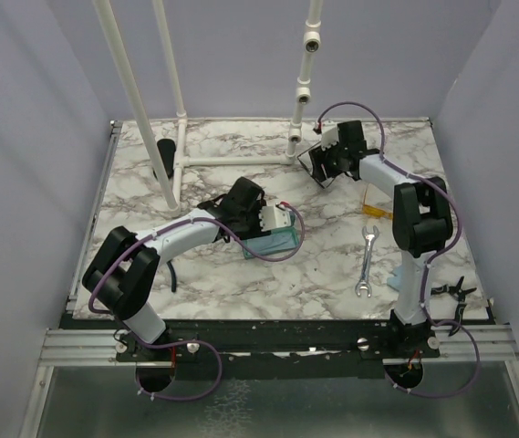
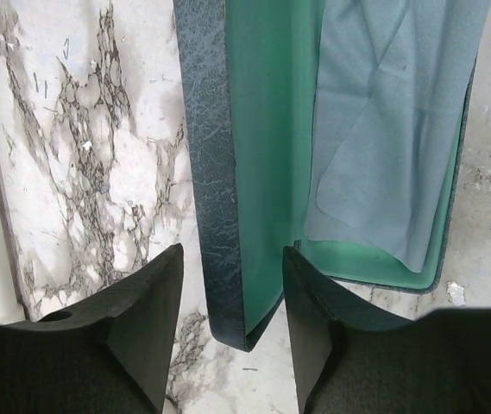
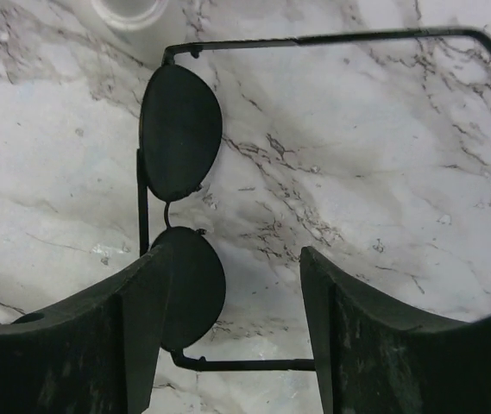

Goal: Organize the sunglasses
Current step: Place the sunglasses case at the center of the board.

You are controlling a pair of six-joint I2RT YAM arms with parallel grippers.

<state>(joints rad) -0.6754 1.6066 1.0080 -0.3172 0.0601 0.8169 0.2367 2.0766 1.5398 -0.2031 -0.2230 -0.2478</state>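
Right claw (image 3: 238, 259) gapes over the loose wire sunglasses (image 3: 180, 129), left claw (image 2: 232, 259) parted astride the case (image 2: 206, 172) (cloth (image 2: 383, 129) only inside), so I count nothing packed.

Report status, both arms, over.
Left gripper open, straddling a wall of the open case. Right gripper open over the wire-frame sunglasses, lying unfolded on the marble. Cloth in the case; pipe foot close beside the glasses.

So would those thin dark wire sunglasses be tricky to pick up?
Probably light: the sunglasses have a very thin wire frame. Likely bendy and delicate, as the unfolded temples are slender. Lying flat on the marbled table, they should slide rather than roll if pushed.
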